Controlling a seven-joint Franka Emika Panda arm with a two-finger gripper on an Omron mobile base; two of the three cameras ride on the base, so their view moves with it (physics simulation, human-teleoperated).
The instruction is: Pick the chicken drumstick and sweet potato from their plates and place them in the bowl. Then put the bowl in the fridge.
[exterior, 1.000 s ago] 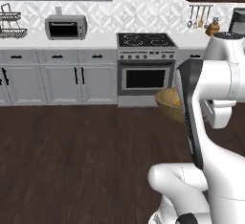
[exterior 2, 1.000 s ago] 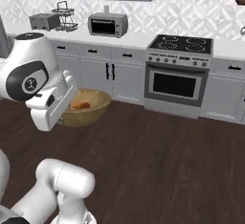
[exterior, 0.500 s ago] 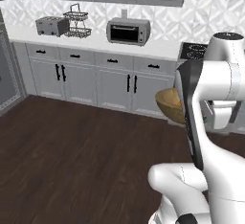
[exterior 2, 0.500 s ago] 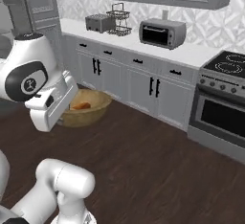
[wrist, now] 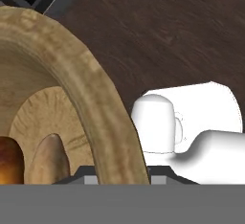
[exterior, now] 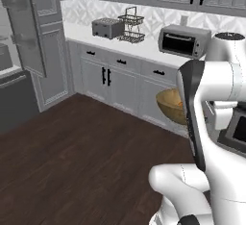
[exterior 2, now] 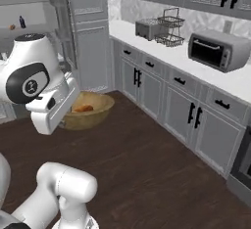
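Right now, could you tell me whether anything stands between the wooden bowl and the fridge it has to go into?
Nothing visible does. The bowl is held off the floor on the shut gripper, and the fridge stands open just behind it, with bare dark floor below.

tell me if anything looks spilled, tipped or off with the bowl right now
Nothing stands out. The wooden bowl is carried roughly level above the dark floor, gripped at its rim, and orange-brown food lies inside it. No food shows on the floor.
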